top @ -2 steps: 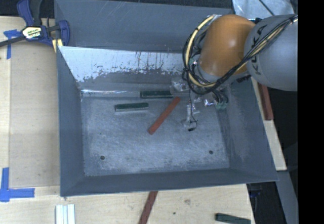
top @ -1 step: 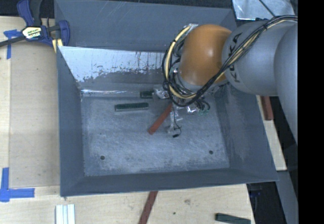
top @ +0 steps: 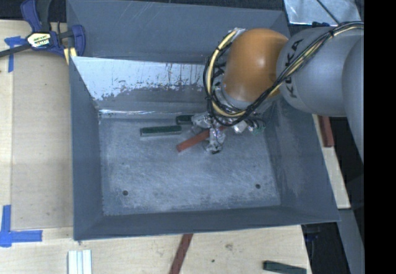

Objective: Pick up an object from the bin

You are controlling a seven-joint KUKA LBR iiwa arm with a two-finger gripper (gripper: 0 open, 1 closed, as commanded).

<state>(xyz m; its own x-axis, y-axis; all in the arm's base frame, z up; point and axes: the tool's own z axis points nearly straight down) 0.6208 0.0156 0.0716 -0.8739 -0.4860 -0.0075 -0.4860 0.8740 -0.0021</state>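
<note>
**Gripper low in the middle of the bin, at the end of a red-brown stick**

The left half of the grey bin [top: 86, 161] has a bare, speckled floor, with one small dark dot [top: 125, 192] toward the lower left. The back wall, in the upper part of the frame, is lighter and carries a band of dark scratches [top: 148, 84].

Just left of centre, near the foot of the back wall, a dark green bar [top: 161, 131] lies flat. It is long and thin and runs almost level across the frame, its right end a little higher. A short dark green piece [top: 184, 119] sits just above and to the right of that end; whether the two are joined cannot be told.

Next to the right is a red-brown stick [top: 190, 142], lying flat and slanted, with its left end lower and its right end higher. It lies just below the green bar's right end and close to it. The stick's upper right end runs up to the gripper [top: 214, 138], which is down near the floor at the centre of the bin. Whether the gripper is open, closed, or gripping the stick cannot be told, because its metal parts blur together there.

Above the gripper is the rounded orange cover [top: 252, 68], looped by yellow and black cables [top: 214, 75]. The thick grey arm [top: 322, 75] reaches in from the right edge. A second dark dot [top: 258, 187] marks the floor at the lower right.
</note>
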